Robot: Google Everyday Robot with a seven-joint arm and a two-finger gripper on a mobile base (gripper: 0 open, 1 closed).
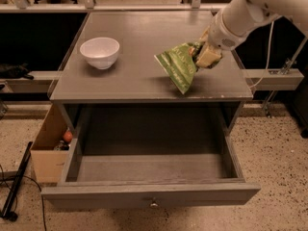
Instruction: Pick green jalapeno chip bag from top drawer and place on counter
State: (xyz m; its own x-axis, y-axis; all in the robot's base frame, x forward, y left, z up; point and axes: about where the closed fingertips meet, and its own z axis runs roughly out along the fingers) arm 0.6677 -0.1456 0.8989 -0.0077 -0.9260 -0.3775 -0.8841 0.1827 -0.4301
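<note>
Our gripper (202, 55), gripping the green jalapeno chip bag (177, 66), hangs near the counter's (144, 30) right edge; a white bowl (99, 52) occupies the left side; we see bare surface between them.

gripper (201, 56) above counter (134, 42) right side, fingertips partly hidden in green jalapeno chip bag (177, 65). arm (250, 8) cut off top-right. cardboard box (48, 155) contents too small to identify.
</note>
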